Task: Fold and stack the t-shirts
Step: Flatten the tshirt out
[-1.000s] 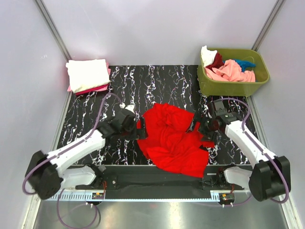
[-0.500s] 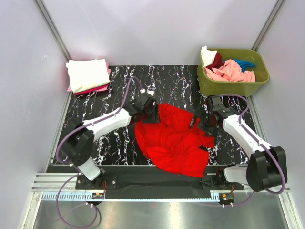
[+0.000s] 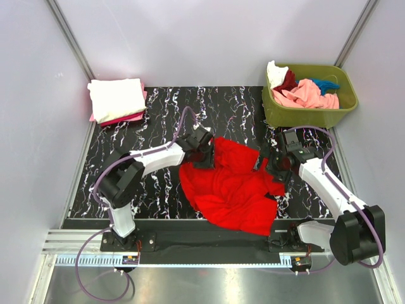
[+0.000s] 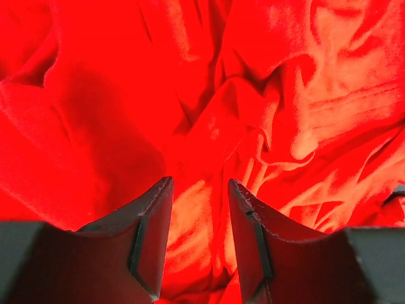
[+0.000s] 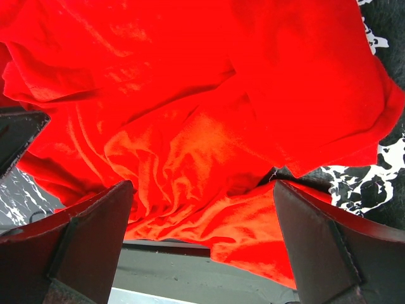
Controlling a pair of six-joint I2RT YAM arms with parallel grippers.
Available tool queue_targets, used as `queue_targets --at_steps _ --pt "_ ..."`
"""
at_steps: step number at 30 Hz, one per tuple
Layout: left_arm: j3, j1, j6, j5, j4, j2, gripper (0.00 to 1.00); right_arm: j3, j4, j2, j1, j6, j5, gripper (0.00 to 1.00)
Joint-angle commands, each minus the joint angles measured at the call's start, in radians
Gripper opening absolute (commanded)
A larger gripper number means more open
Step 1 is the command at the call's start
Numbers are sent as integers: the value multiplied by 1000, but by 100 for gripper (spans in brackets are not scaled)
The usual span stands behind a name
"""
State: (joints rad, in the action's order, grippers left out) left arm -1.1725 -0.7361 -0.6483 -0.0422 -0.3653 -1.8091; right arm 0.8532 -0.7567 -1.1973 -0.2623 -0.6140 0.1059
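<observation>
The bright red t-shirt lies between left end effector and right end effector.

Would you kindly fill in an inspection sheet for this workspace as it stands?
Surface: black marbled table.
Job's things: red t-shirt crumpled at centre; folded stack far left, cream-white on top; loose shirts in the bin.
Clutter: olive bin far right.
Grippers: left gripper open over the red cloth; right gripper wide open over it.
Cables: purple cables looped along both arms.
Surroundings: grey walls; nothing else seen.
</observation>
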Motion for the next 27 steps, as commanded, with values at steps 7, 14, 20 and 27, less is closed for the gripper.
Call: queue_targets --at_steps 7,14,20,27 --pt "-114 -3 21 5 29 -56 42 -25 11 27 -6 20 6 100" --pt "-179 -3 50 24 -20 -104 33 -28 13 24 -6 26 8 100" --pt "-191 -3 68 24 -35 -116 0 -29 13 34 -6 17 -20 100" --pt "-266 7 101 83 -181 7 0 -33 13 73 -5 -21 -101 100"
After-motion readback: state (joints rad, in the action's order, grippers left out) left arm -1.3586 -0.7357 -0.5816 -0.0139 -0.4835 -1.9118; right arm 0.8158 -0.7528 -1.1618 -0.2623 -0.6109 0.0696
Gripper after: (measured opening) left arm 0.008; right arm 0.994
